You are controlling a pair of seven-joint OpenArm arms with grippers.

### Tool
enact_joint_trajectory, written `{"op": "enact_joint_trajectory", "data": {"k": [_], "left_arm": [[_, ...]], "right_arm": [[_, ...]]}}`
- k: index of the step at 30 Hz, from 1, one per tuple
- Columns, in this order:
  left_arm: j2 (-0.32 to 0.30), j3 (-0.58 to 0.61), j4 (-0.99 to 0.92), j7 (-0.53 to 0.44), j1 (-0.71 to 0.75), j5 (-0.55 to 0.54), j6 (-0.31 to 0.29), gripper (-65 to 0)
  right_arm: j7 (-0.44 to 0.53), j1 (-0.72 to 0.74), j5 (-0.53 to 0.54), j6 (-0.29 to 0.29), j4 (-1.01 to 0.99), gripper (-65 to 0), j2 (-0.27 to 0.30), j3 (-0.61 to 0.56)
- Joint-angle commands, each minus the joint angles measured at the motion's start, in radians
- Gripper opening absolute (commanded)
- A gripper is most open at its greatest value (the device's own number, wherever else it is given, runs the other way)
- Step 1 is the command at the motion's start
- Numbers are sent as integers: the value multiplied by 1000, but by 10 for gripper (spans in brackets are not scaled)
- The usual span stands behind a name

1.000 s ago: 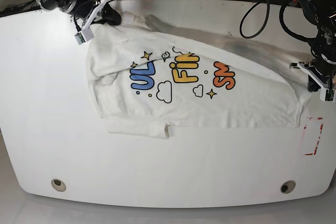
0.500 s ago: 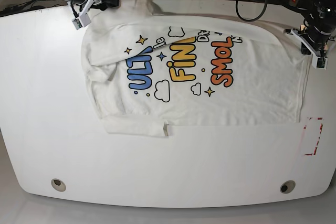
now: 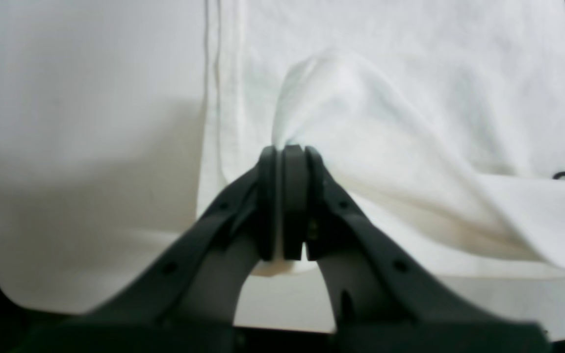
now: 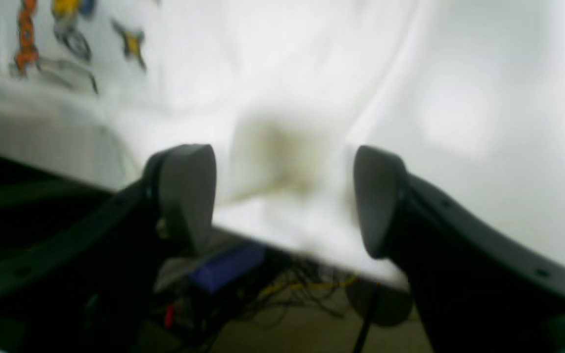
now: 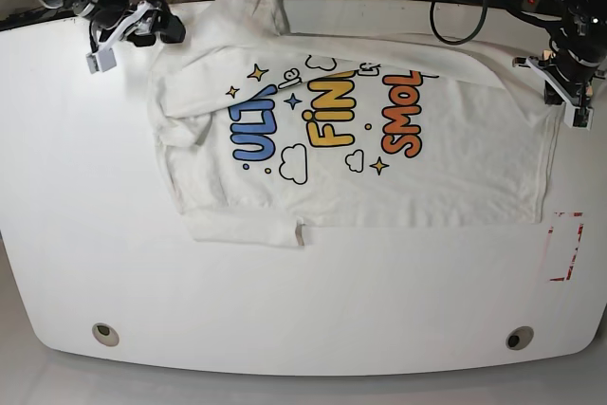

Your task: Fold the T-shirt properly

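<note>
A white table with rounded corners and a small round hole near each front corner carries a white T-shirt spread print-up across its far half, and a red-edged rectangle mark lies near its right edge.

You're in a robotics lab: a white table with arms clamped at its far corners and black cables trailing behind it

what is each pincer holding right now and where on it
Left pincer is shut on the T-shirt, pinching a bunched fold near its hem; right pincer is open, holding nothing.
</note>
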Motion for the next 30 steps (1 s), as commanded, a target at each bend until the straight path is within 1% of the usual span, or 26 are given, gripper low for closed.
{"op": "enact_joint_trajectory", "data": {"k": [1,4,8,11,13,16,18,20,21,24,25,26,27,28,30], "left_arm": [[-11,-4,16,-17,-3,-6,-4,-650],[-11,-3,16,-17,-3,-6,-4,-650],[-11,-3,16,-17,-3,-6,-4,-650],[-11,-3,16,-17,-3,-6,-4,-650],[-11,-3,16,-17,-5,-6,-4,-650],[-11,-3,16,-17,-19,-6,-4,-650],[-11,-3,16,-17,-23,-6,-4,-650],[-11,-3,16,-17,-23,-6,-4,-650],[-11,-3,16,-17,-23,-6,-4,-650],[-11,-4,16,-17,-23,-6,-4,-650],[-11,-4,16,-17,-23,-6,-4,-650],[-11,-4,16,-17,-23,-6,-4,-650],[-11,-4,16,-17,-23,-6,-4,-650],[-11,-4,16,-17,-23,-6,-4,-650],[-11,-4,16,-17,-23,-6,-4,-650]], "right_arm": [[11,45,17,5,-52,-227,42,11],[11,102,15,3,-132,-227,74,11],[13,153,15,3,-227,-227,89,9],[13,163,15,3,-249,-227,83,1],[16,168,15,3,-250,-227,82,-38],[40,166,15,3,-250,-228,79,-101],[68,162,15,3,-250,-228,62,-140],[86,157,15,3,-253,-238,50,-153],[91,157,15,2,-255,-263,43,-155],[94,156,-5,2,-252,-398,37,-155],[94,156,-22,2,-250,-484,37,-155],[94,157,-31,3,-250,-550,37,-155],[94,157,-35,7,-249,-607,39,-155],[94,157,-40,10,-247,-650,42,-155],[94,154,-43,11,-223,-650,46,-153]]}}
